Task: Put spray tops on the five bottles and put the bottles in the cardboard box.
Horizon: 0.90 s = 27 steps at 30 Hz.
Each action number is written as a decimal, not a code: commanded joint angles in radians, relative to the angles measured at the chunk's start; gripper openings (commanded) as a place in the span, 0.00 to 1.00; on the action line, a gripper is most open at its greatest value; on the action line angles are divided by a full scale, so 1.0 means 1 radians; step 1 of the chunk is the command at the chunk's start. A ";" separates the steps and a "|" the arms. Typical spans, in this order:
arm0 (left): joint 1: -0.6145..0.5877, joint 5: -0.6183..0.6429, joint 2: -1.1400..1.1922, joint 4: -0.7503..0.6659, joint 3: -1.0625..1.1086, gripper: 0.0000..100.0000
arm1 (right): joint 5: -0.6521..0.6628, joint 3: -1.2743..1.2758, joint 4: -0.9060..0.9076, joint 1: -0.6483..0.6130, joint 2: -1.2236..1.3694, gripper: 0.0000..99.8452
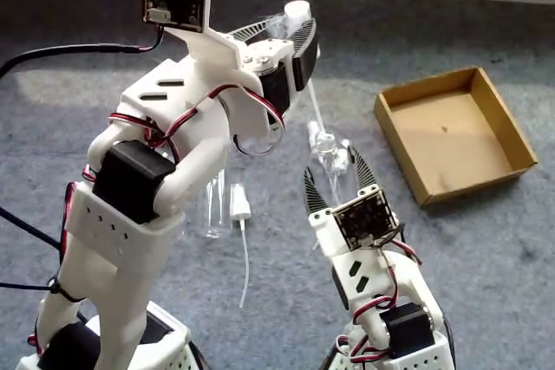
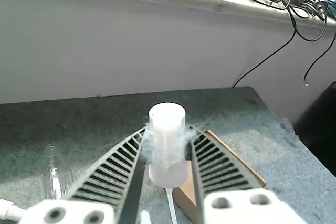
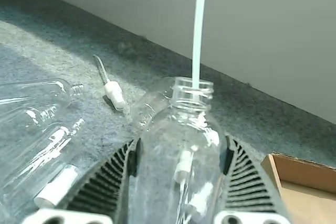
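High view: The left arm's pincer is raised above the grey carpeted surface, clenched on a white spray top. The top's thin tube hangs down towards a clear bottle, which the right arm's pincer grasps upright. The open cardboard box sits well apart to one side, with nothing in it. A second spray top and a clear bottle on its side lie just beside each other near the left arm.

Left wrist view: The left pincer grips the spray top on both sides of its body, cap end up. A corner of the cardboard box shows behind one finger. An empty bottle lies on the surface.

Right wrist view: The right pincer clasps the upright bottle by its shoulders. The tube comes straight down to the bottle's open mouth. The loose spray top lies on the surface beyond, more clear bottles lie on their sides nearby, and a box corner shows at the edge.
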 commanded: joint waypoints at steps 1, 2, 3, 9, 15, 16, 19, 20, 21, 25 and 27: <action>-0.007 0.002 -0.012 -0.011 0.028 0.00 | -0.011 -0.008 -0.025 0.010 -0.013 0.12; -0.005 0.002 -0.010 -0.009 0.048 0.00 | -0.011 -0.008 -0.025 0.010 -0.013 0.12; -0.004 0.003 -0.010 -0.012 0.079 0.00 | -0.011 -0.008 -0.025 0.010 -0.013 0.12; 0.016 0.114 -0.018 -0.051 0.274 0.00 | -0.011 -0.007 -0.025 0.010 -0.013 0.12; 0.044 0.144 -0.018 -0.176 0.432 0.00 | -0.011 -0.007 -0.024 0.010 -0.013 0.12; 0.056 0.143 -0.019 -0.193 0.455 0.00 | -0.011 -0.007 -0.024 0.010 -0.013 0.12; 0.101 0.143 -0.019 -0.207 0.492 0.00 | -0.011 -0.007 -0.024 0.010 -0.013 0.12; 0.111 0.143 -0.019 -0.204 0.495 0.00 | -0.011 -0.005 -0.024 0.010 -0.013 0.12; 0.117 0.143 -0.019 -0.204 0.495 0.00 | -0.011 -0.005 -0.024 0.010 -0.013 0.12; 0.122 0.143 -0.051 -0.201 0.512 0.00 | -0.011 0.016 -0.027 0.010 -0.013 0.12; 0.125 0.143 -0.097 -0.203 0.558 0.00 | -0.011 0.024 -0.027 0.010 -0.013 0.12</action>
